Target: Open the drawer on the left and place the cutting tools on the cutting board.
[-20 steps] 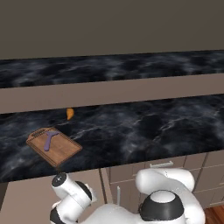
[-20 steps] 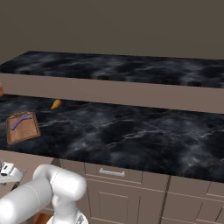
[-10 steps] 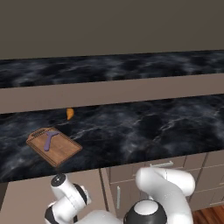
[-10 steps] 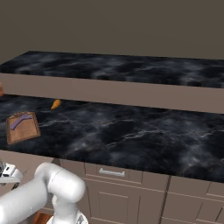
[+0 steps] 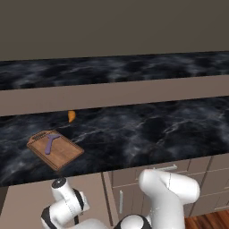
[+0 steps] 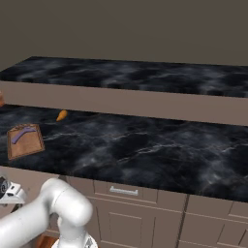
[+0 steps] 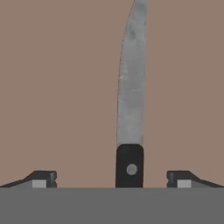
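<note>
The wide drawer (image 5: 27, 201) stands pulled out below the counter's left end, and my hand reaches down into it. On its taupe floor (image 7: 57, 87) lies the small knife (image 7: 129, 164), black handle toward me and silver blade (image 7: 131, 87) pointing away. My gripper (image 7: 111, 180) is open, one fingertip (image 7: 41, 179) on each side of the handle and not touching it. The reddish-brown cutting board (image 5: 56, 150) (image 6: 25, 140) lies on the counter's left part. The purple peeler (image 5: 52, 142) (image 6: 24, 134) rests on it.
A small orange object (image 5: 71, 116) (image 6: 61, 115) lies on the black marble counter (image 5: 156, 129) behind the board. A raised back ledge (image 5: 116, 94) runs along the wall. Under the counter are a narrower drawer with a silver handle (image 6: 123, 191) and cabinet doors.
The arm's elbow and lower joints have swung left and down. The hand stays nearly in place over the open drawer. Board, peeler and orange object have not moved.
</note>
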Motion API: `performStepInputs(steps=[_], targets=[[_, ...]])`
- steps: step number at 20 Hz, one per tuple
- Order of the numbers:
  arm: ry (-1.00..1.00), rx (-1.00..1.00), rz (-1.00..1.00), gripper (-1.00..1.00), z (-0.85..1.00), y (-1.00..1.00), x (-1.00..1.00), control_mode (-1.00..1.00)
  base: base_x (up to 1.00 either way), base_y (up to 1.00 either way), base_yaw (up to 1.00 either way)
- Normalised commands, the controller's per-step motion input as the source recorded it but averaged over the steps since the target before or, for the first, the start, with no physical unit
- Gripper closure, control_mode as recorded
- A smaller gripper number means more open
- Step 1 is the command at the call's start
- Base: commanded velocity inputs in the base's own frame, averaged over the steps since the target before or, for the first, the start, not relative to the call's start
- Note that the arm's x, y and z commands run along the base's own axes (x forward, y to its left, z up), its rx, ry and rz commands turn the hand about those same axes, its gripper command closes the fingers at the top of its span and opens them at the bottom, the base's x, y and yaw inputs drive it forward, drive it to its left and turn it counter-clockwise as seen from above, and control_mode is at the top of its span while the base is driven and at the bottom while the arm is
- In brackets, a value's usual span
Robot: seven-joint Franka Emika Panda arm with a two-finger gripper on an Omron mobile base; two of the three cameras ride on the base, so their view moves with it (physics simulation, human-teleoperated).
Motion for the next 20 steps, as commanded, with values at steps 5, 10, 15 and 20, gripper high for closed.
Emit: performStepInputs(steps=[5, 10, 15, 20], targets=[[0.05, 0.01, 0.0, -1.0, -0.37, 0.17, 0.0, -1.0, 0.0, 0.0, 0.0], [0.01, 0.0, 0.0, -1.0, -0.44, 0.16, -0.01, -1.0, 0.0, 0.0, 0.0], [0.0, 0.0, 0.0, 1.0, -0.52, 0.19, -0.14, -1.0, 0.0, 0.0, 0.0], [0.0, 0.01, 0.0, 1.0, -0.36, 0.03, -0.64, -1.0, 0.0, 0.0, 0.0]])
